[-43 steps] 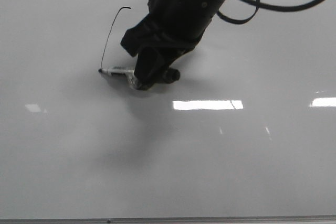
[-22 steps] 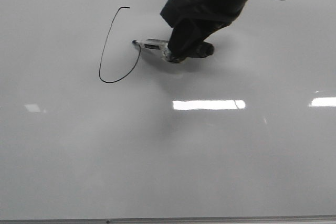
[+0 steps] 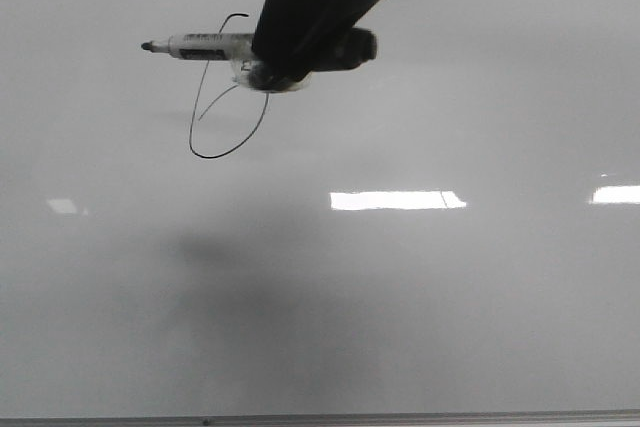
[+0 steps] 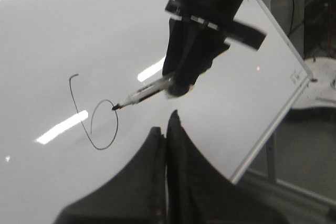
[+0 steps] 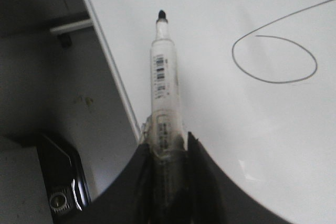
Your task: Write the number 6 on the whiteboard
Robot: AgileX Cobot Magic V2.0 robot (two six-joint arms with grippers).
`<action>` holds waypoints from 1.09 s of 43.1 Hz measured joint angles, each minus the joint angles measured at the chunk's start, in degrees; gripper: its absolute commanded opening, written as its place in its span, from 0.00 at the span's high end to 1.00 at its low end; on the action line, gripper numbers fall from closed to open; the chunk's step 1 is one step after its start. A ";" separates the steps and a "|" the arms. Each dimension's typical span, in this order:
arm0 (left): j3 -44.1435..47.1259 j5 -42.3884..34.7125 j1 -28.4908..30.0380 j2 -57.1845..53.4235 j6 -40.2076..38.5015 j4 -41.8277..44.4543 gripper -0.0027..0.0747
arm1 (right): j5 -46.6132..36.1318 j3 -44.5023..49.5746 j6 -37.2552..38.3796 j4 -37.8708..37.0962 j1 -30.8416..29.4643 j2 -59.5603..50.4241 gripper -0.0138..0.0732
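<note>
I see the whiteboard, a glossy pale grey-white surface that fills nearly the whole front view, with bright rectangular light reflections across its middle and a thin metal edge along the bottom. In the left wrist view the board appears tilted, one corner and its metal rim showing against a dark room.

My right arm comes in from the top of the front view as a large dark shape. Its tool is clenched around the body of a marker, and in the right wrist view the two dark fingers press against either side of the marker barrel. The marker lies roughly level in the front view, its black tip pointing to the left. From the front I cannot tell whether the tip touches the board.

My left tool shows only in its own wrist view, its two dark fingers pressed together with nothing between them.

The number 6 is a thin black line in the upper left part of the board: a tall slanted stroke curving down into an oval loop. The marker crosses in front of its upper stroke.
</note>
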 measured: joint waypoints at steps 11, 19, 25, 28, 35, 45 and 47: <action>-14.48 14.18 0.00 22.07 12.35 3.21 0.42 | 7.42 0.40 -1.51 -13.29 6.51 -1.86 0.91; -20.29 17.77 -2.56 35.02 19.89 3.60 0.37 | 6.81 0.40 -1.57 -13.95 9.89 -2.95 0.91; -21.12 13.56 -4.65 39.93 20.68 3.83 0.39 | 6.59 0.40 -1.57 -13.95 11.16 -5.31 0.91; -21.34 10.60 -5.15 41.08 20.88 3.96 0.43 | 6.59 0.40 -1.57 -13.83 11.71 -6.36 0.91; -21.36 6.75 -5.26 41.91 20.88 4.08 0.51 | 6.71 0.40 -1.57 -12.81 11.96 -8.05 0.91; -21.46 4.90 -5.26 41.91 20.92 4.11 0.59 | 6.96 0.44 -1.67 -11.63 11.96 -8.14 0.91; -21.46 4.57 -5.26 41.91 20.92 4.11 0.62 | 6.96 0.44 -1.67 -11.25 11.96 -8.14 0.91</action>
